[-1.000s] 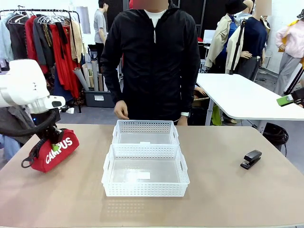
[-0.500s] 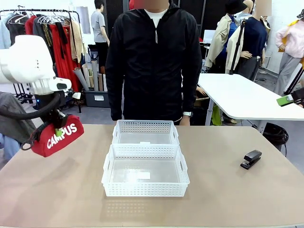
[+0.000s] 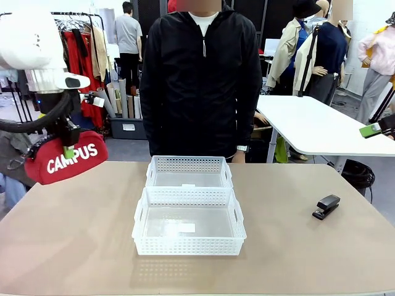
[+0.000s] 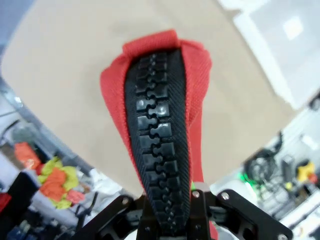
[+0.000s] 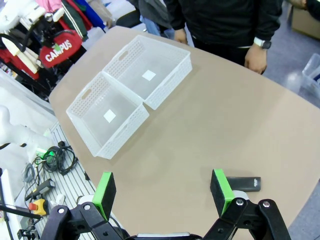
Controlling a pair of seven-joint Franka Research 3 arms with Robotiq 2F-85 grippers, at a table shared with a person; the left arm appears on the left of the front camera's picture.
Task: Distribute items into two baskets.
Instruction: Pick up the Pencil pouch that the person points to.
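The left gripper (image 3: pixel 66 148) is clamped on the top of the red CAMPUS pouch (image 3: pixel 65 161), its green pads pinching the fabric. The pouch hangs clear of the table (image 3: pixel 296 259), at about 9 o'clock from the two baskets and well apart from them. In the left wrist view the left gripper (image 4: pixel 169 200) squeezes the pouch (image 4: pixel 112 95) on both sides of its black zipper (image 4: pixel 160 130), which runs up toward 12 o'clock with the tabletop far below.

The two white lattice baskets sit mid-table, touching. The far basket (image 3: pixel 188 164) is at 12 o'clock from the near basket (image 3: pixel 188 245), and both hold no item.

The black stapler (image 3: pixel 326 206) lies on the table at 3 o'clock from the near basket, well apart from it.

The right gripper (image 5: pixel 162 192) is spread wide with nothing between its pads, hovering over the table. The stapler (image 5: pixel 242 183) lies below, just past the pad at 4 o'clock. The baskets (image 5: pixel 107 145) lie toward 10 o'clock.

A person (image 3: pixel 203 80) in a black jacket stands at 12 o'clock behind the far basket, one hand (image 5: pixel 254 59) hanging by the table edge.
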